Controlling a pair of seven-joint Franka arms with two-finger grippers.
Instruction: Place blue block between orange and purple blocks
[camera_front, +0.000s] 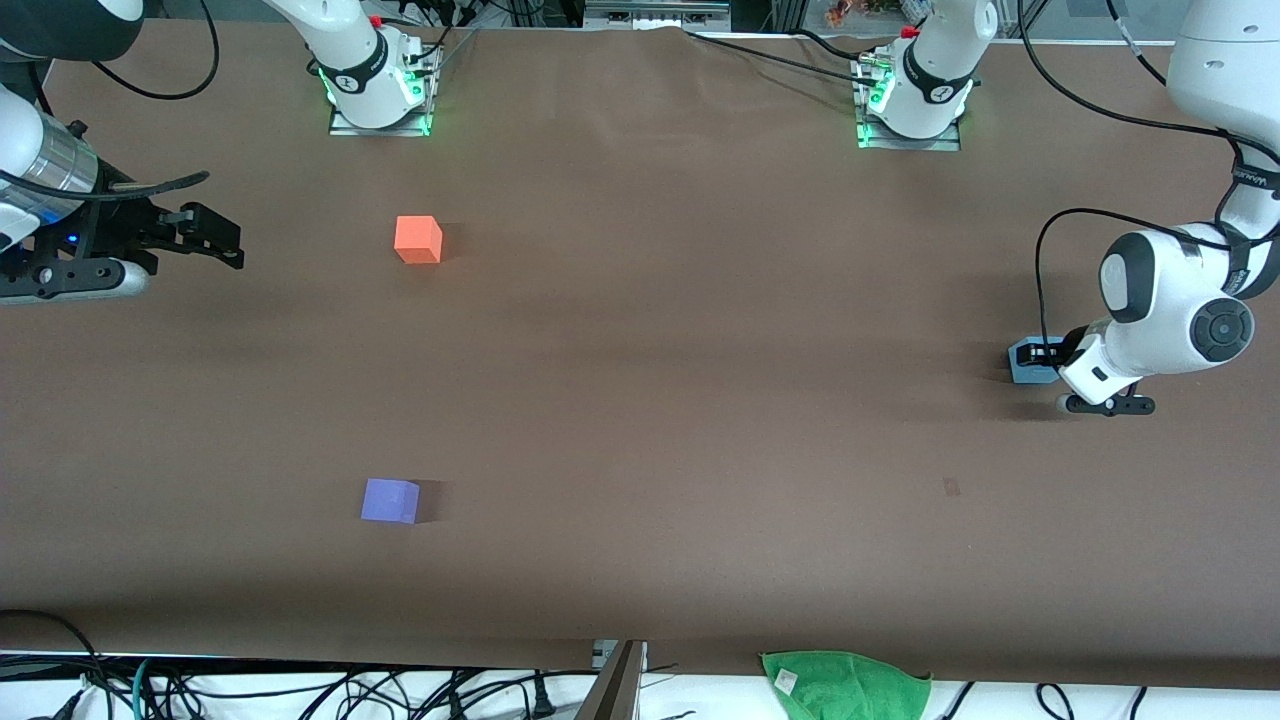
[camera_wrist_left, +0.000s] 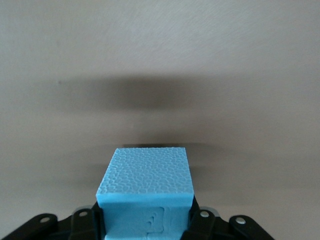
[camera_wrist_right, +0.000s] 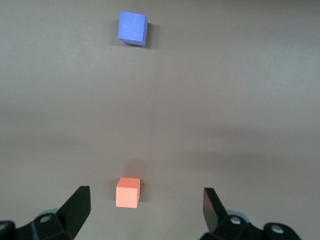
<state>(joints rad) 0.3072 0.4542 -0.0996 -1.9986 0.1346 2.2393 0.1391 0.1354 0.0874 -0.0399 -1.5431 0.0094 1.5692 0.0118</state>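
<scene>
The blue block (camera_front: 1026, 365) is low at the table near the left arm's end, between the fingers of my left gripper (camera_front: 1036, 358). In the left wrist view the blue block (camera_wrist_left: 145, 192) fills the gap and both fingers press its sides. The orange block (camera_front: 418, 240) sits toward the right arm's end, and the purple block (camera_front: 390, 500) lies nearer the front camera than it. My right gripper (camera_front: 222, 240) is open and empty in the air beside the orange block. The right wrist view shows the right gripper (camera_wrist_right: 146, 197), the orange block (camera_wrist_right: 128, 192) and the purple block (camera_wrist_right: 132, 28).
The brown table (camera_front: 680, 330) is wide and bare between the two blocks and the left gripper. A green cloth (camera_front: 845, 685) lies at the table's front edge. The arm bases (camera_front: 378, 90) stand along the back edge.
</scene>
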